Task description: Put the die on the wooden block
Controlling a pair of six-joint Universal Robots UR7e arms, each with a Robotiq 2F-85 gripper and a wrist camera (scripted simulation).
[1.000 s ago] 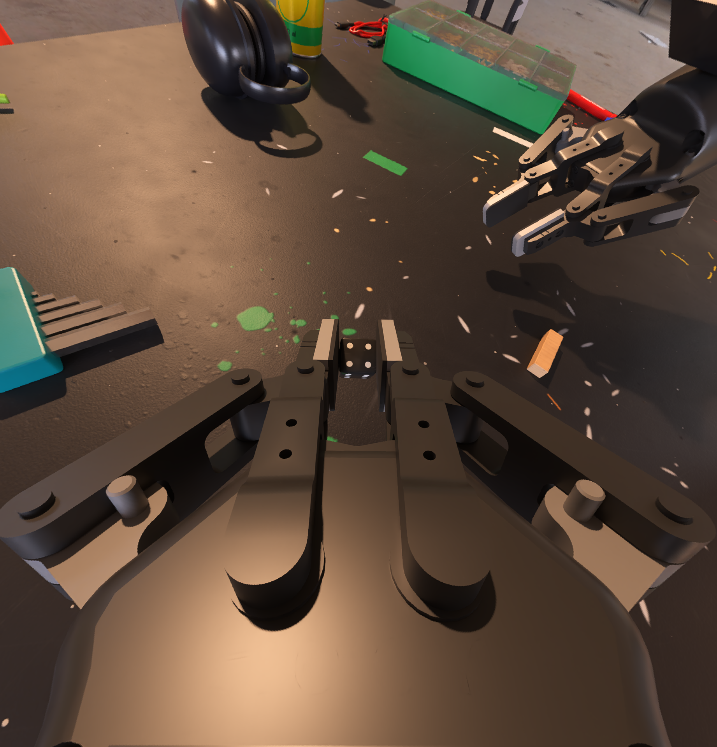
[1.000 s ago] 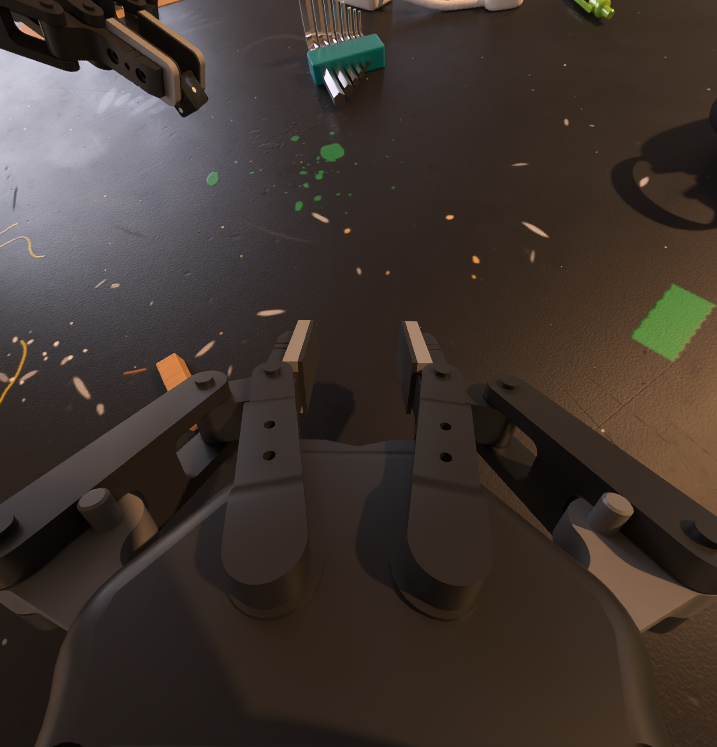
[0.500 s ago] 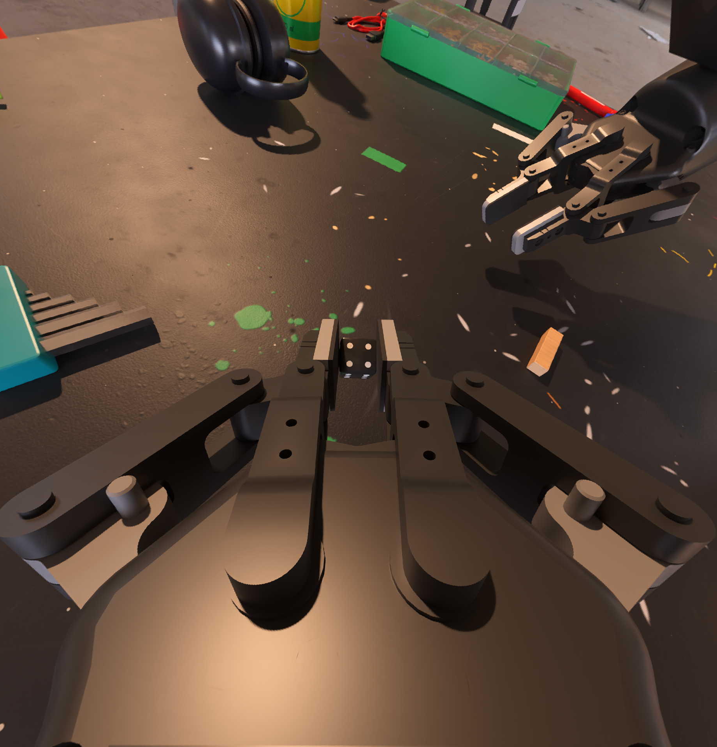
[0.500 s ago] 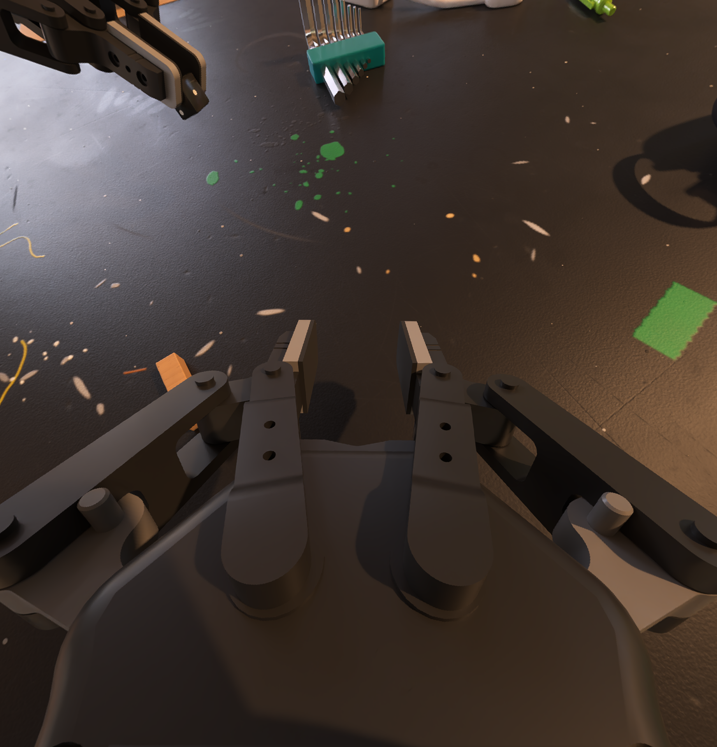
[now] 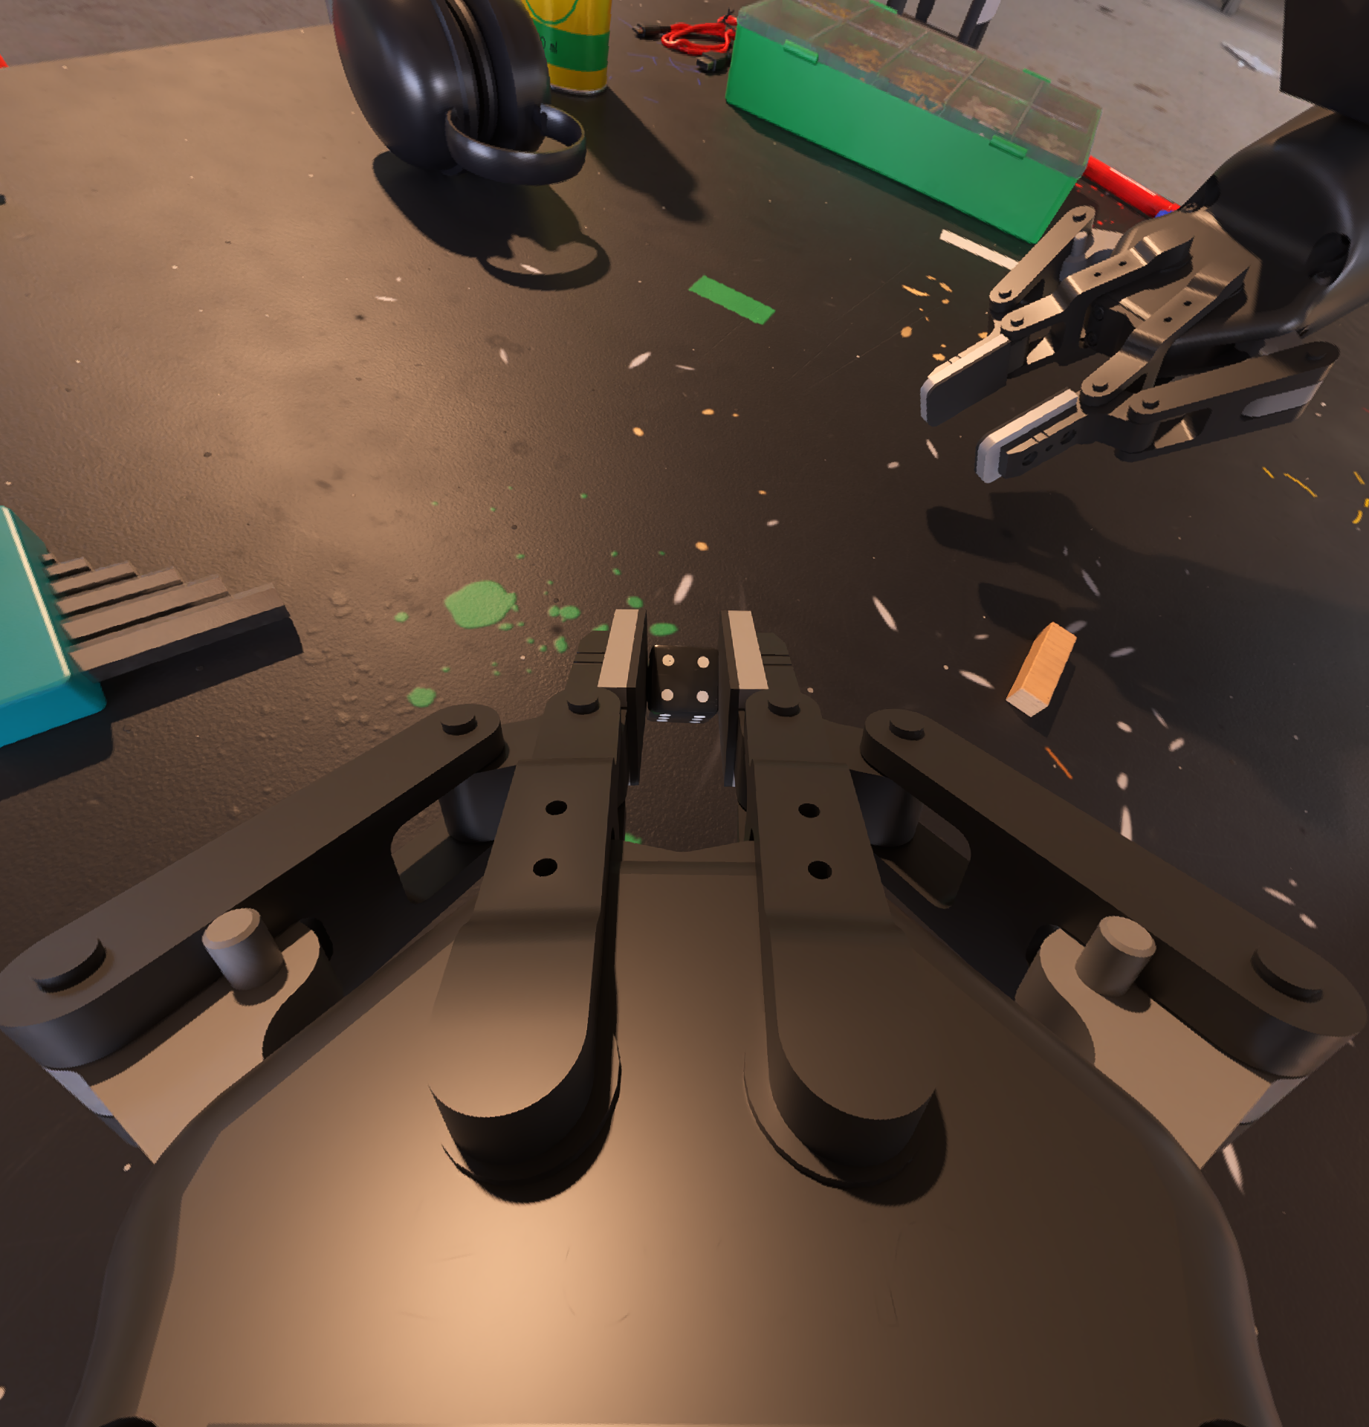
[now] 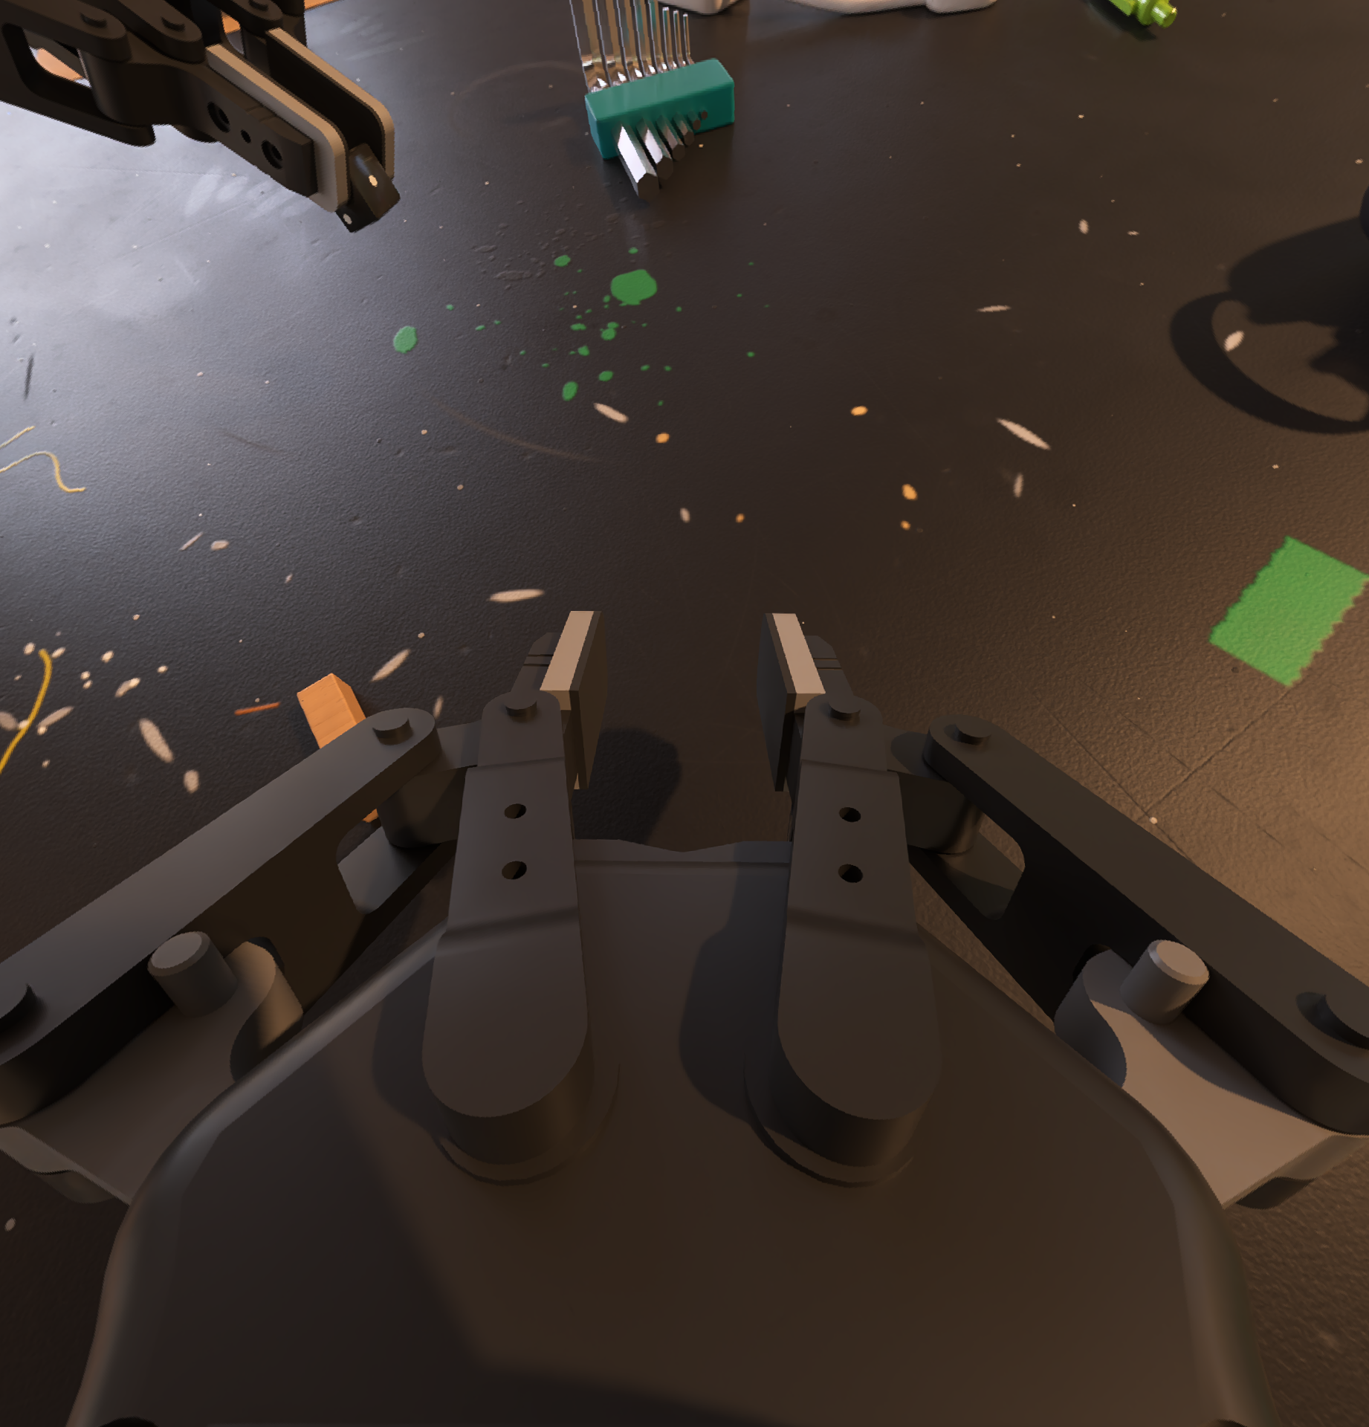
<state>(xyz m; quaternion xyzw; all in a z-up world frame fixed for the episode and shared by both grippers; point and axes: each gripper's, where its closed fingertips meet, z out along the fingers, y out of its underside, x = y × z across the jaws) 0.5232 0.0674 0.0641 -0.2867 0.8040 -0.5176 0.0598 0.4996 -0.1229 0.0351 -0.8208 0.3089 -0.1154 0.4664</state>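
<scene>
My left gripper (image 5: 683,652) is shut on a black die (image 5: 683,681) with white dots, held above the dark table. A small wooden block (image 5: 1040,669) lies on the table to the right of it. My right gripper (image 6: 685,645) is open and empty; it also shows in the left wrist view (image 5: 967,421), hovering at the far right. In the right wrist view the wooden block (image 6: 328,706) lies to the left, partly hidden behind my linkage. The left gripper (image 6: 349,174) with the die (image 6: 369,185) shows at the top left, raised off the table.
A teal holder of hex keys (image 5: 17,625) lies at the left, also in the right wrist view (image 6: 654,104). A black caster wheel (image 5: 450,85), a yellow-green can (image 5: 577,38) and a green compartment box (image 5: 913,108) stand at the back. Green tape (image 6: 1287,610) is on the table.
The left wrist view has shifted a little: the table's things have slid slightly up as the left gripper carries the die. The right gripper has barely moved.
</scene>
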